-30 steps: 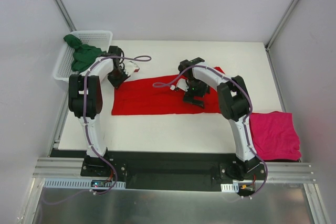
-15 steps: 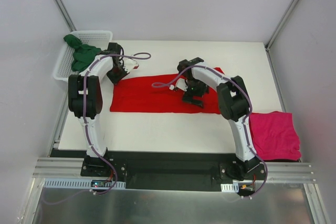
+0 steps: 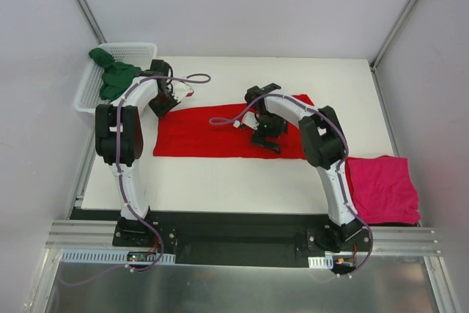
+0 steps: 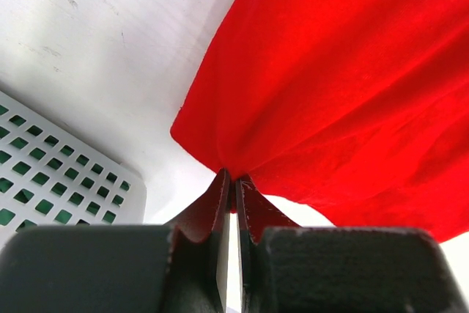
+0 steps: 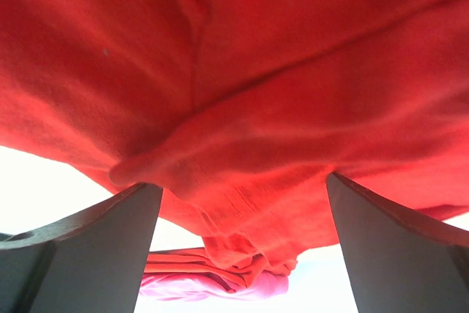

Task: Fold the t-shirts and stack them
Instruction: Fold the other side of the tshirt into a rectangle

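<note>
The bright red t-shirt [image 3: 212,133] lies spread across the middle of the white table. My left gripper [image 3: 174,97] is shut on its far left corner [image 4: 220,159], with cloth pinched between the tips. My right gripper [image 3: 265,137] is open over the shirt's right half, its jaws wide apart with red cloth [image 5: 242,108] bulging between them. The magenta-pink t-shirt [image 3: 381,188] lies folded at the table's near right corner; a strip of it shows in the right wrist view [image 5: 212,284]. The dark green t-shirt [image 3: 113,75] sits bunched in the basket.
The white mesh basket [image 3: 139,53] stands at the far left corner, close to my left gripper; its wall shows in the left wrist view [image 4: 58,174]. Cage posts and walls stand on all sides. Purple cables loop off both arms above the shirt.
My left gripper has barely moved the shirt's left corner, and the cloth looks about as flat as before. My right gripper has shifted slightly left over the shirt.
</note>
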### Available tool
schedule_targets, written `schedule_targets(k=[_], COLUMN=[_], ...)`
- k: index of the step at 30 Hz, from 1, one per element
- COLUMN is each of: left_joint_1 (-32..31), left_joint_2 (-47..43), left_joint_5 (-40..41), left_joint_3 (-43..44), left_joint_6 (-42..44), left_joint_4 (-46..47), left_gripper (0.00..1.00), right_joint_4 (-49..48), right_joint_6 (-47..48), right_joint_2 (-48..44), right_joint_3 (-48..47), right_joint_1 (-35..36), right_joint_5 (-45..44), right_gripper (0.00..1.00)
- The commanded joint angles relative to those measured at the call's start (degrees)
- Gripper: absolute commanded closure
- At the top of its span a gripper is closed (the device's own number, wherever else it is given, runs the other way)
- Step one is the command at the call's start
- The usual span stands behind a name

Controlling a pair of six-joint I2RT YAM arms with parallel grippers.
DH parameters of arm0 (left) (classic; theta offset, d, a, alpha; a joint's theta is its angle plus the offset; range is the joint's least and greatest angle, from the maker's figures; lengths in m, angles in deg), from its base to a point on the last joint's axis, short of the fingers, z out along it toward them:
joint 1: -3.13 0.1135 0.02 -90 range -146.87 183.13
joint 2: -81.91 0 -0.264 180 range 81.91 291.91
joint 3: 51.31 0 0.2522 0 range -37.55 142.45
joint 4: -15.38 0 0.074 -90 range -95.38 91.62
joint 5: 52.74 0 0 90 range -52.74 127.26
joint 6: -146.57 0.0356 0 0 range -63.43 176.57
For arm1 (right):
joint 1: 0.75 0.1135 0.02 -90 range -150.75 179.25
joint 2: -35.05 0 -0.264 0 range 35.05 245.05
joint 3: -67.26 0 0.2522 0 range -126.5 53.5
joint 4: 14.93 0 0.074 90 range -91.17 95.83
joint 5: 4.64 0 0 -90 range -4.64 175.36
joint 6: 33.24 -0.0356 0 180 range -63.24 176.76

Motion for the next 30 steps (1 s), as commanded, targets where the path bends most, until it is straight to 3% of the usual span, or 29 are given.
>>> schedule_targets(k=[1, 26, 30], left_joint_1=[-0.1, -0.1, -0.1], left_joint_2=[-2.71, 0.28, 0.8], left_joint_5=[2.02, 7.82, 8.96], left_joint_3=[1.17, 4.87, 5.05], left_joint_6=[1.15, 5.36, 5.54], left_joint_4=[-1.57, -1.74, -1.66], left_gripper=[0.98, 0.92, 0.86], right_joint_4=[3.6, 4.39, 4.57], right_joint_6=[-0.47, 1.11, 1.2], right_joint_2=[1.05, 2.02, 2.28], right_joint_3=[0.34, -1.42, -1.95], right_joint_1=[0.87, 1.4, 1.48], right_joint_5=[2.49, 0.55, 0.21], right_gripper=[0.02, 0.02, 0.02])
